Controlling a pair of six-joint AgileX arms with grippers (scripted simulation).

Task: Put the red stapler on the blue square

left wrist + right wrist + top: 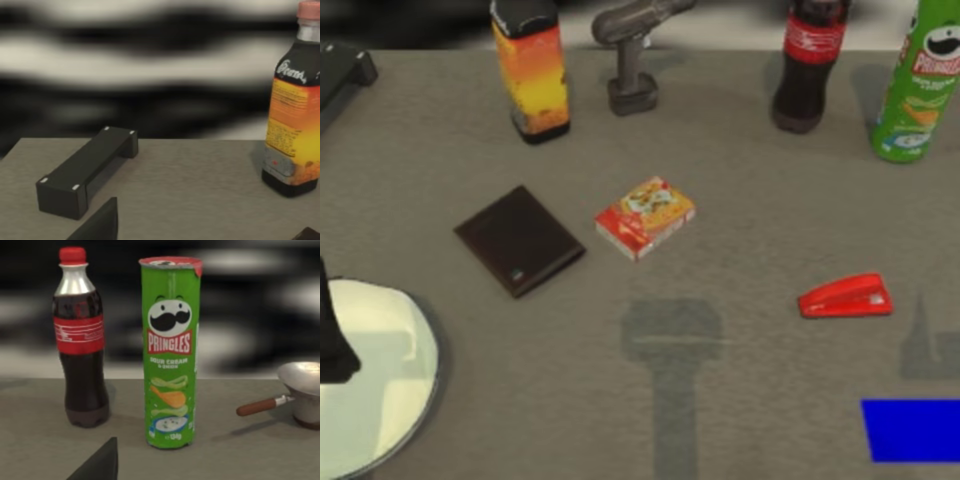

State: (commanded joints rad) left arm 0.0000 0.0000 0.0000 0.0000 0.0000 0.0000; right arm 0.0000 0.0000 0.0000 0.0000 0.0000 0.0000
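While the red stapler [845, 297] lies untouched on the table's right half, near the blue square [914, 430] but apart from it, I judge the task has not started. For the next move I would bring my right arm down over the stapler and grasp it across its narrow body. Only part of the left gripper appears in the top view, and each wrist view shows only a dark finger edge, so I cannot tell how far the fingers stand apart. They hold nothing visible.
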